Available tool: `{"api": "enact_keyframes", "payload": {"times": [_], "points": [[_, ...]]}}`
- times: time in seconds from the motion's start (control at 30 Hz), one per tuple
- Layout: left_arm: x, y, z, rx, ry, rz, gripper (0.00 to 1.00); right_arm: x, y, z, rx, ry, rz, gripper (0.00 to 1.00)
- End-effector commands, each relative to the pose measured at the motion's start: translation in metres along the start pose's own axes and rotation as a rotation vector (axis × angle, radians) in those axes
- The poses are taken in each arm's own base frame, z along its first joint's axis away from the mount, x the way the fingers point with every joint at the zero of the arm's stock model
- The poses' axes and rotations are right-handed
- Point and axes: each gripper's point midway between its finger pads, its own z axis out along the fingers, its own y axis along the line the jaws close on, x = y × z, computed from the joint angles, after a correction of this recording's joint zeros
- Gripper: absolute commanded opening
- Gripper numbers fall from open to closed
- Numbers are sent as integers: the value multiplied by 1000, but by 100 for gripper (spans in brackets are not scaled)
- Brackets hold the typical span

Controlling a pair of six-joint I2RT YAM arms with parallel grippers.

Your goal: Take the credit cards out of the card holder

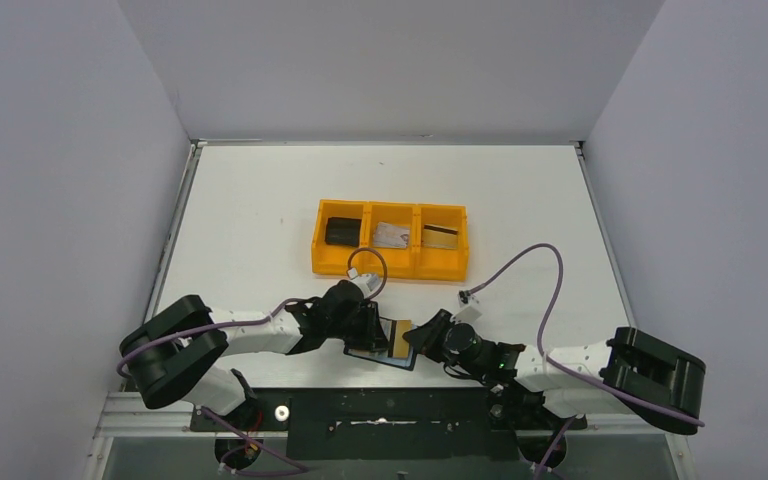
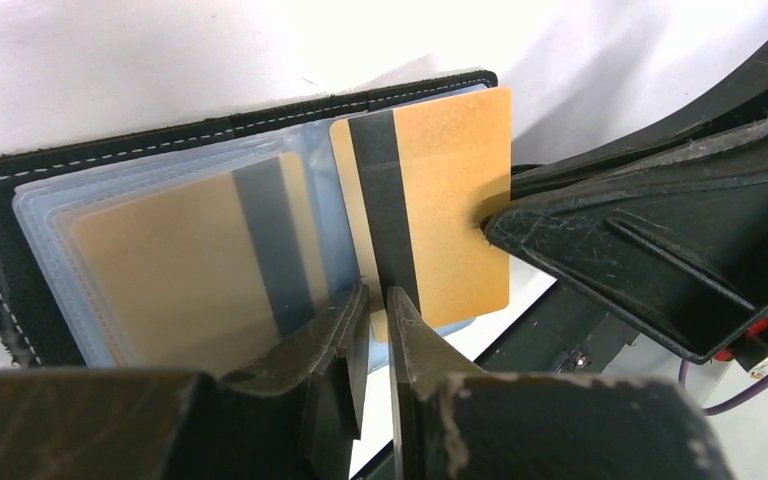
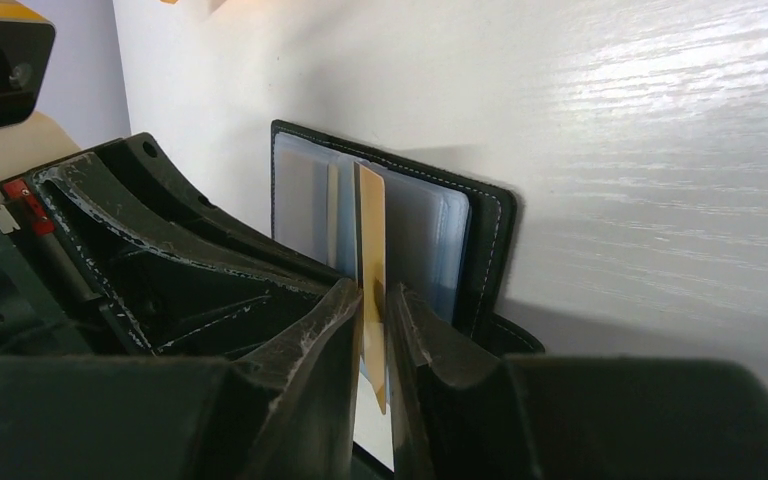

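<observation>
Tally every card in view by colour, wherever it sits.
Gold cards: 3. One lies in the tray's right compartment, one is pinched by the right gripper and partly out of the holder, and one sits in a holder pocket.
Silvery cards: 1, in the tray's middle compartment.
Total: 4

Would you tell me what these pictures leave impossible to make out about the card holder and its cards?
- Left wrist: cloudy sleeves of the card holder blur a second card; any beneath it are hidden.
- Top: left gripper and right gripper cover most of the holder.
- Right wrist: the gold card shows edge-on, faces unseen.
- Top: cards in the orange tray too small to read.
</observation>
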Motion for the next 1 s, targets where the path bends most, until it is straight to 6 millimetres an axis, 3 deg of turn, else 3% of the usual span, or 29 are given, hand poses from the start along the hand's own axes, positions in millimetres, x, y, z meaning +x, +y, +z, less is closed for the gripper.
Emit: {"api": "enact_keyframes", "payload": {"times": [0.0,0.27,0.47,0.7,0.97], "points": [[-2,-5,4,1,-3,17,12,-2,15,2,-67,-6,18,18],[-4,-4,2,-16,-8,26,11,-6,9,-2,-63,-26,31,1],[-15,-18,-8,22,-50,39,17,-12,7,-8,-40,-44,2,0],[-42,-34,-30,10,-142,81,26,-29,13,-21,-56,-104,-38,0],[-93,-19,-81,-145,-278,99,38,-49,27,-34,-71,-176,-119,0]]}}
